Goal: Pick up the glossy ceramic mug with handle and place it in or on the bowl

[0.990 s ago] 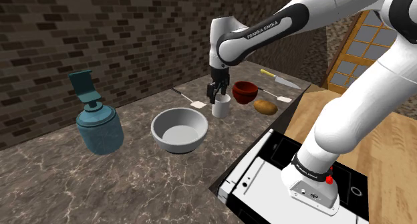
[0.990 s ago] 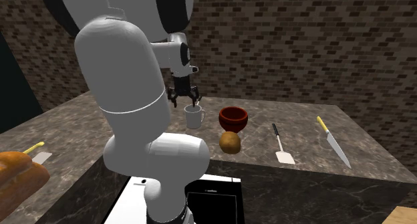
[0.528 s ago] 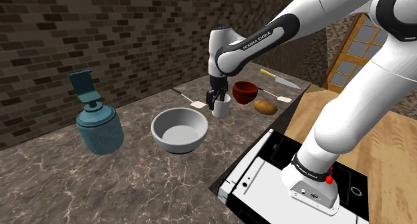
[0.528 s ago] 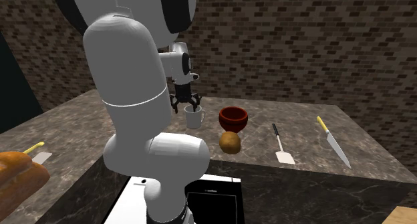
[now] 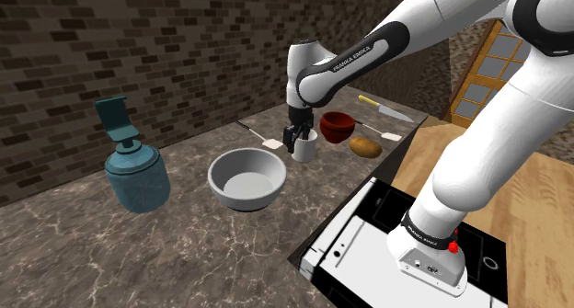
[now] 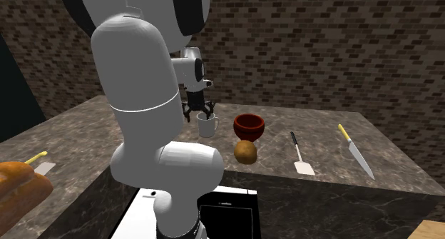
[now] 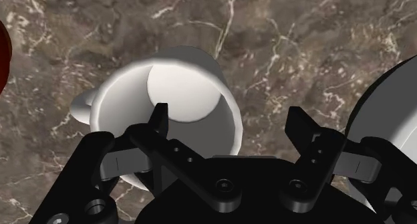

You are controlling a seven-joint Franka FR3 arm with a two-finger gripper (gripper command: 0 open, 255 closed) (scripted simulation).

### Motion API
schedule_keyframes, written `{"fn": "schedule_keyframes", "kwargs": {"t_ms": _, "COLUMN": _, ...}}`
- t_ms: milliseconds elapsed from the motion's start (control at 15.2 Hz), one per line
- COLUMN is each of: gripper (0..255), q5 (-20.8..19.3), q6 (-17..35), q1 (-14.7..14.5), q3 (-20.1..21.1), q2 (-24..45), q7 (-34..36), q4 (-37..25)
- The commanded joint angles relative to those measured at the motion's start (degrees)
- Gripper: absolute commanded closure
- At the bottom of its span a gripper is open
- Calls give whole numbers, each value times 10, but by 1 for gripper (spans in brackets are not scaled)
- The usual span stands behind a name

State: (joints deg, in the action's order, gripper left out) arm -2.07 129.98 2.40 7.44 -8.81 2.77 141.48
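Observation:
A white mug point(image 5: 307, 149) with a handle stands upright on the dark marble counter point(image 5: 184, 251), beside the wide grey bowl point(image 5: 221, 168). My black gripper point(image 5: 295, 142) is low over the mug and open. In the wrist view one finger point(image 7: 159, 119) reaches inside the mug point(image 7: 180, 89) and the other finger point(image 7: 299, 122) stands outside it, so the mug's wall lies between them, untouched. The mug's handle points away from the grey bowl point(image 7: 394, 102). In the second exterior view the gripper point(image 6: 199, 115) sits at the rim of the mug point(image 6: 207, 126).
A dark red bowl point(image 5: 337, 124) and a potato point(image 5: 365, 147) lie just beyond the mug. A spatula point(image 5: 386, 131) and a knife point(image 5: 384, 108) are farther back, and another spatula point(image 5: 262, 136) lies near the wall. A teal soap dispenser point(image 5: 135, 164) stands left of the grey bowl.
The gripper has come down from above the mug until its fingers straddle the mug's wall. It has stayed open. The mug has not moved.

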Motion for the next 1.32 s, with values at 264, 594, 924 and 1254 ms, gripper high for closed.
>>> {"fn": "schedule_keyframes", "kwargs": {"t_ms": 264, "gripper": 255, "q5": 0, "q6": 0, "q1": 0, "q3": 0, "q2": 0, "q7": 0, "q4": 0}}
{"fn": "schedule_keyframes", "kwargs": {"t_ms": 594, "gripper": 255, "q5": 0, "q6": 0, "q1": 0, "q3": 0, "q2": 0, "q7": 0, "q4": 0}}
{"fn": "schedule_keyframes", "kwargs": {"t_ms": 924, "gripper": 255, "q5": 5, "q6": -42, "q1": -1, "q3": -1, "q2": -24, "q7": -5, "q4": -18}}
{"fn": "schedule_keyframes", "kwargs": {"t_ms": 1254, "gripper": 255, "q5": 8, "q6": -83, "q1": -2, "q3": -2, "q2": -45, "q7": -9, "q4": -39}}
